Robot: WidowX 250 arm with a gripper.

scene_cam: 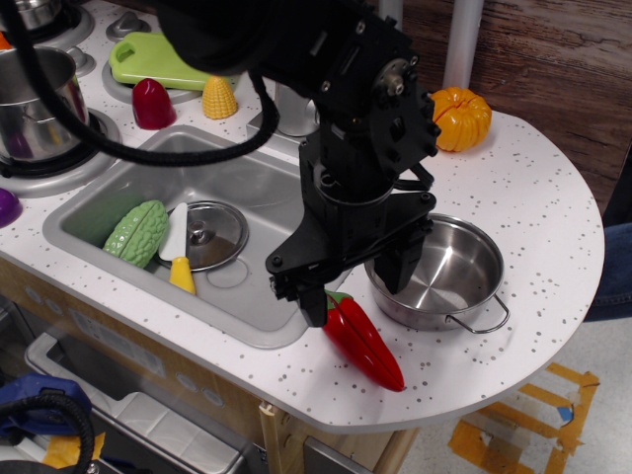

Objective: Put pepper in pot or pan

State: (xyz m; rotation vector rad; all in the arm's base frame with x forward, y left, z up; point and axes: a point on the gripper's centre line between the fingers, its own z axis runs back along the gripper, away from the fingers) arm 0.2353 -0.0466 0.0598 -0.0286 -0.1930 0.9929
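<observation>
Red chili pepper (363, 341) lies on the white speckled counter (533, 197), right under the pincer (357, 281) and slanting away toward the counter's front edge. Its green stem end sits up between the two black fingers; the left-hand finger (313, 304) is still above it, not touching. Jaws spread apart, one finger on each side of the stem, not pressed on the pepper as far as can be seen.

Steel pan (439, 278) with wire loop handles stands just beyond the other finger, close beside the pepper; whether they touch is unclear.

On the pincer's far side, the sunken grey sink (118, 202) holds a flat steel lid with a knob (205, 235), a bumpy green vegetable (137, 233) and a yellow-and-white piece (179, 257).

Well behind the pincer: orange pumpkin toy (460, 118), corn piece (218, 98), dark red domed toy (153, 104), green board (153, 61), tall steel pot (35, 104) on the stove.
</observation>
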